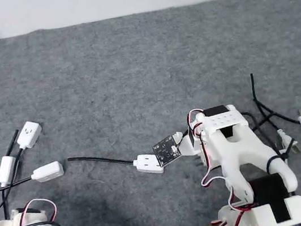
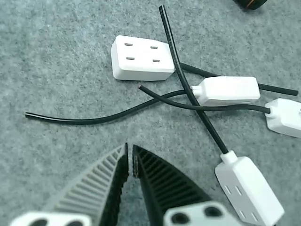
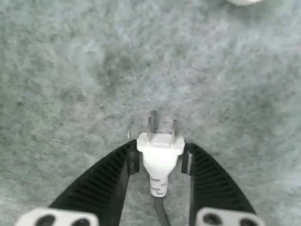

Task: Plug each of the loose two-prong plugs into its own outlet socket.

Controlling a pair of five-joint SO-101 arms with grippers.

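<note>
The right gripper (image 3: 160, 159) was clamped on the small white two-prong plug (image 3: 160, 149). Its black ribbed pads (image 3: 113, 179) pinched the plug's body from both sides, and the metal prongs pointed straight ahead above the grey felt table cover (image 3: 70, 70). In the high view the white oblong outlet socket (image 1: 147, 163) lay just beyond that arm's tip, its long axis running toward the gripper (its black cord (image 1: 100, 160) trailed off the far end). I judged the right arm much the nearer. The left gripper (image 2: 130, 157) sat nearly closed and empty, well apart, near other white sockets (image 2: 141, 59).
</note>
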